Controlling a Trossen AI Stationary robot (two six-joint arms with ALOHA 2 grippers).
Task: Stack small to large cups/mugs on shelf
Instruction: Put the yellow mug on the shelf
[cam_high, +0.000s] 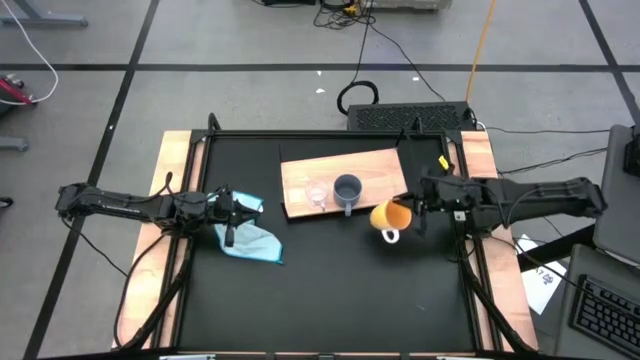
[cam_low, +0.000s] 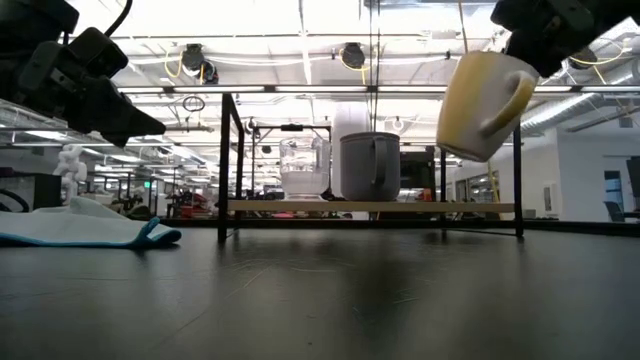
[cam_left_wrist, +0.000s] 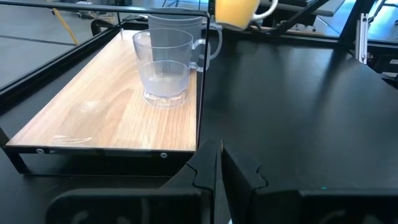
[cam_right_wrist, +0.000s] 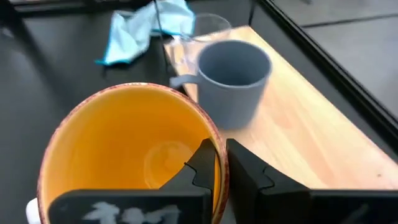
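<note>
A light-wood shelf (cam_high: 380, 165) stands on dark legs at the table's far middle. On it rest a clear glass cup (cam_high: 318, 195) and, to its right, a grey-blue mug (cam_high: 347, 188), each on its base. The orange mug (cam_high: 388, 215) with a white handle hangs in the air just off the shelf's near right corner, with my right gripper (cam_high: 410, 212) shut on it. My left gripper (cam_high: 232, 215) is shut and holds nothing. It hovers at the table's left above a light blue cloth (cam_high: 252, 240). My right gripper pinches the orange mug's wall at the rim (cam_right_wrist: 214, 134), one finger (cam_right_wrist: 202, 165) inside the mug and the other (cam_right_wrist: 249, 171) outside. The fingers come from the table's right, slanting down. The mug (cam_low: 480, 100) hangs lifted clear and tilted, its mouth toward the gripper.
The cloth (cam_low: 85, 228) lies crumpled on the black table near its left side. Pale wooden rails (cam_high: 180, 160) run along the table's left and right sides. The black table top (cam_high: 350, 300) stretches bare toward the near edge.
</note>
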